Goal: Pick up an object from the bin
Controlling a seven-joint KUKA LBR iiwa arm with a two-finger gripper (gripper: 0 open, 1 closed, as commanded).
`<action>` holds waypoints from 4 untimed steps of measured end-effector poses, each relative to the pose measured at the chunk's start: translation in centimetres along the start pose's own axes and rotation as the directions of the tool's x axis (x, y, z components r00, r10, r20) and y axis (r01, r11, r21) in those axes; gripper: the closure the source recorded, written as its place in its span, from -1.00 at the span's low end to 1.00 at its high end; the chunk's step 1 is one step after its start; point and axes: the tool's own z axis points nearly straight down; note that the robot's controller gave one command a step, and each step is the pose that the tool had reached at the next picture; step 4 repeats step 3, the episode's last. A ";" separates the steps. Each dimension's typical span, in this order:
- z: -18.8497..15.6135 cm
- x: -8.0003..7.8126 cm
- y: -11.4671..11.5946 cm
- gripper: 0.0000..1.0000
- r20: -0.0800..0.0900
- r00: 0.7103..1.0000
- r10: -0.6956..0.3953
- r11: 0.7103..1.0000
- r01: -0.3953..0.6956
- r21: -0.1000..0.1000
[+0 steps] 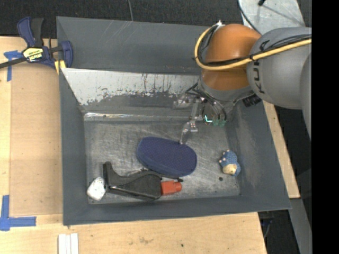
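**Bin** [71, 152], grey metal: one. Five loose things are counted on its floor.

1. **Blue oval pad** [167, 156]: one. It is laid flat near the middle of the floor. Its long axis is set across the view, left to right, with the right end dipped slightly toward the near wall. No leading end can be told apart from the other.
2. **Black handled tool** [132, 185]: one. It is laid along the near wall, just in front of the pad and met by the pad's near edge. Its long axis is also set left to right, and a short limb is turned up at the left end.
3. **Small red piece** [171, 187]: one, set against the tool's right end.
4. **Small white lump** [96, 189]: one, in the near left corner, against the tool's left end.
5. **Small blue and tan toy** [229, 163]: one, on the right of the floor, apart from the pad.

**Gripper** [185, 135]: one, carried on the grey arm [280, 67] below an orange cover [228, 52]. It is held at the pad's far right edge. Contact cannot be told, nor whether it is open or closed.
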 end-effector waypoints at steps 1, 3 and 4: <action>4.3 6.1 2.7 -1.00 0.032 0.992 -0.123 0.992 0.123 0.008; -11.1 7.7 3.3 1.00 0.014 0.913 -0.407 0.913 0.407 0.005; -11.1 7.7 3.3 1.00 0.014 0.913 -0.407 0.913 0.407 0.005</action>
